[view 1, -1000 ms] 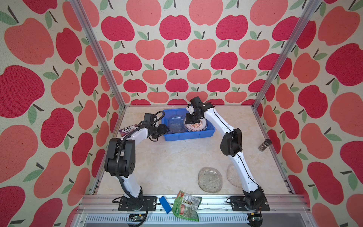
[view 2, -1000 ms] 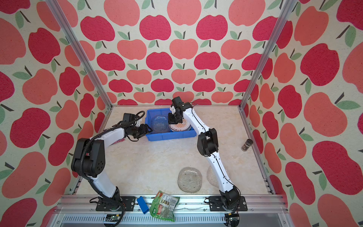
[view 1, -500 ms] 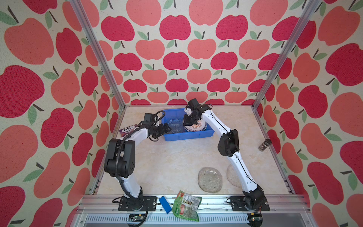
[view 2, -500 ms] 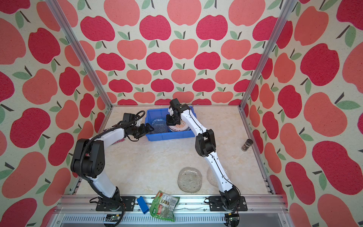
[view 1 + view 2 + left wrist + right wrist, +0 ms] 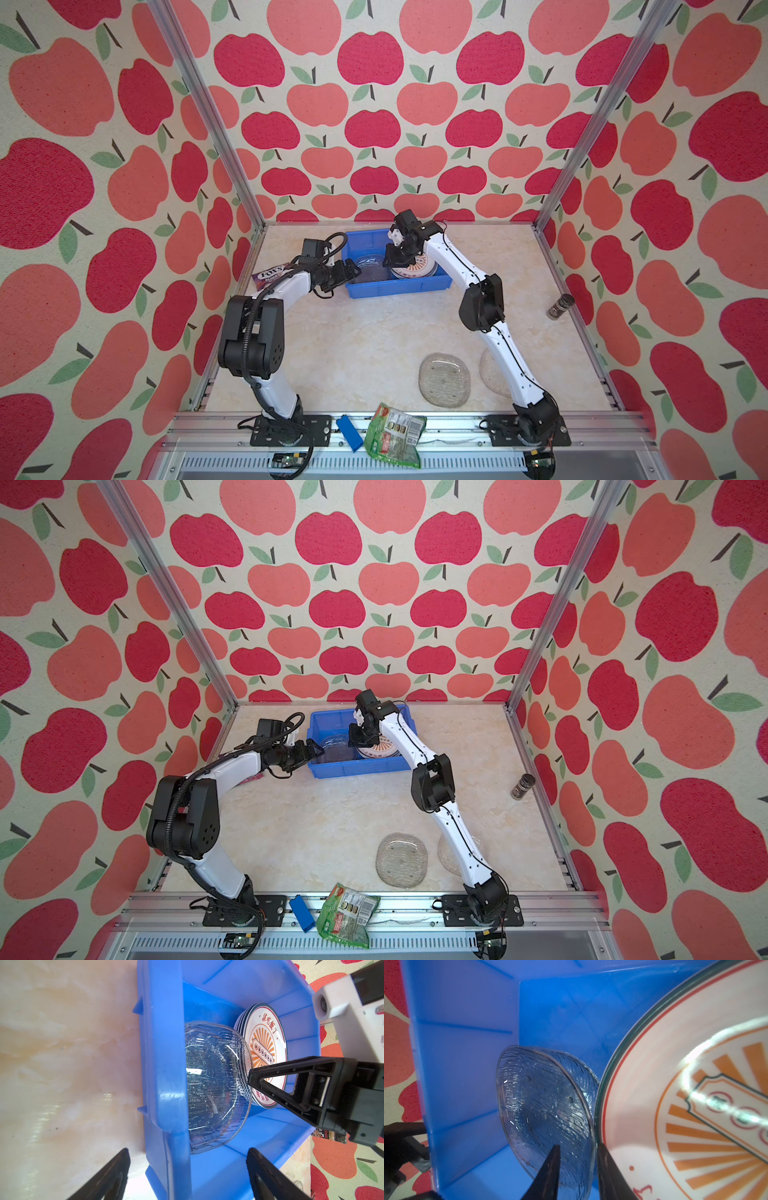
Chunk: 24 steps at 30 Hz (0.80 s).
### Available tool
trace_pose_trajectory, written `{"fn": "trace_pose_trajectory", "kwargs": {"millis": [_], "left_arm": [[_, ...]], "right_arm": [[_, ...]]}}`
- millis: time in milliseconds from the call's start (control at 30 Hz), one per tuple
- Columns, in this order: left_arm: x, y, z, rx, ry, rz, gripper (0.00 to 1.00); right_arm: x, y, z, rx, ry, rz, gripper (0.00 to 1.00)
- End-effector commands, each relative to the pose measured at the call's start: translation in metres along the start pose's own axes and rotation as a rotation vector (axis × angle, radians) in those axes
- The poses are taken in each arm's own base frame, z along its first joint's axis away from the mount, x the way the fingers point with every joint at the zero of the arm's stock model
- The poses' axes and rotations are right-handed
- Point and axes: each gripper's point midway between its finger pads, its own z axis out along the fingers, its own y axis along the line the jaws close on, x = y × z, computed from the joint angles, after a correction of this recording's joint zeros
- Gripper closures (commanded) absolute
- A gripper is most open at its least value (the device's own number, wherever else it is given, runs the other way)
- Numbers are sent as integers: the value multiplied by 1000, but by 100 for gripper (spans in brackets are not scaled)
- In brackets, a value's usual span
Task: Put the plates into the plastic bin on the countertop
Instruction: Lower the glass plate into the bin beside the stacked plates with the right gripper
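Glass plate (image 5: 546,1109) tilted in bin (image 5: 399,286), leaning on round plates (image 5: 268,1047). My right gripper (image 5: 578,1167): jaws slightly parted about its rim, no clamp. My left gripper (image 5: 188,1151): wide open, empty, by bin wall.

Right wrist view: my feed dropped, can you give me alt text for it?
A clear textured glass plate leans tilted inside the blue bin, its rim against a white plate printed with an orange sunburst. The right gripper has its fingers parted, one on either side of the glass rim.
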Motion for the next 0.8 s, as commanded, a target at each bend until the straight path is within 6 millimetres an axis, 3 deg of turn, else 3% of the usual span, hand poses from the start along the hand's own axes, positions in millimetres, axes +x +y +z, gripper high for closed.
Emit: {"fn": "trace_pose_trajectory", "kwargs": {"millis": [0, 167, 333, 567, 767], "left_arm": [[0, -4, -9, 20, -16, 13, 10], [-1, -3, -9, 23, -17, 8, 9], [-1, -1, -6, 25, -13, 3, 9], [-2, 3, -4, 20, -5, -4, 9], [0, 7, 1, 19, 8, -15, 9]], "right_arm": [[1, 5, -24, 51, -19, -35, 65], [3, 6, -26, 57, -16, -39, 64], [1, 24, -23, -31, -16, -43, 64], [4, 24, -10, -57, 8, -35, 65], [1, 36, -4, -114, 3, -36, 76]]}}
